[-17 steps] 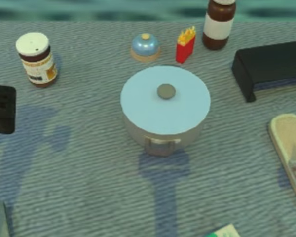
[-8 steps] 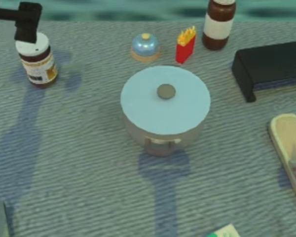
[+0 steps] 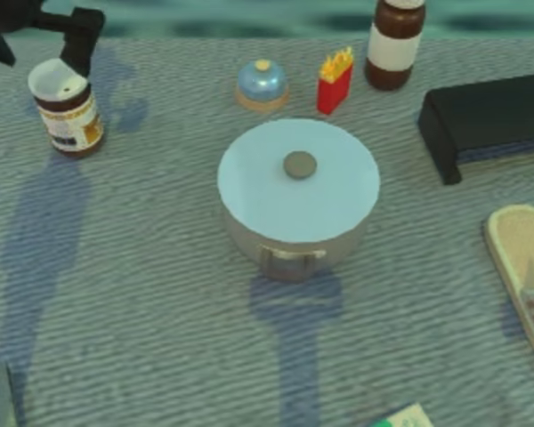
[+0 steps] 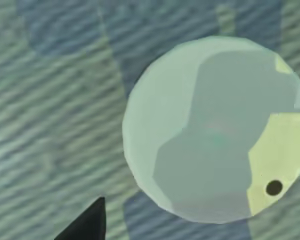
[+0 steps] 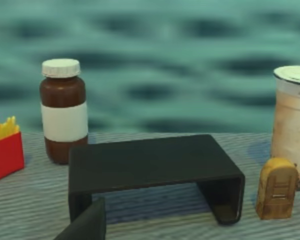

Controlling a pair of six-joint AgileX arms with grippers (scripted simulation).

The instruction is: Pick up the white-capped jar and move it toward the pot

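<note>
The white-capped jar [image 3: 68, 114] stands upright at the table's far left, dark brown with a white-and-orange label. My left gripper [image 3: 40, 59] hovers open just above it, one dark finger on each side of the cap, not touching. The left wrist view looks straight down on the white cap [image 4: 215, 130], with one fingertip [image 4: 87, 226] at the frame's edge. The grey pot [image 3: 289, 245] with its pale-blue lid [image 3: 298, 182] sits mid-table, well to the jar's right. My right arm is parked outside the top view; one finger [image 5: 87, 222] shows in its wrist view.
Behind the pot are a blue bell [image 3: 262, 84], a red fries box [image 3: 335, 80] and a taller brown bottle [image 3: 394, 44]. A black stand [image 3: 485, 120] and a slipper [image 3: 527, 276] lie at the right. A beige cup [image 5: 292, 125] stands beyond the stand.
My left gripper has travelled from the table's left edge toward the back and now hangs over the jar with its fingers spread. The jar and pot have not moved.
</note>
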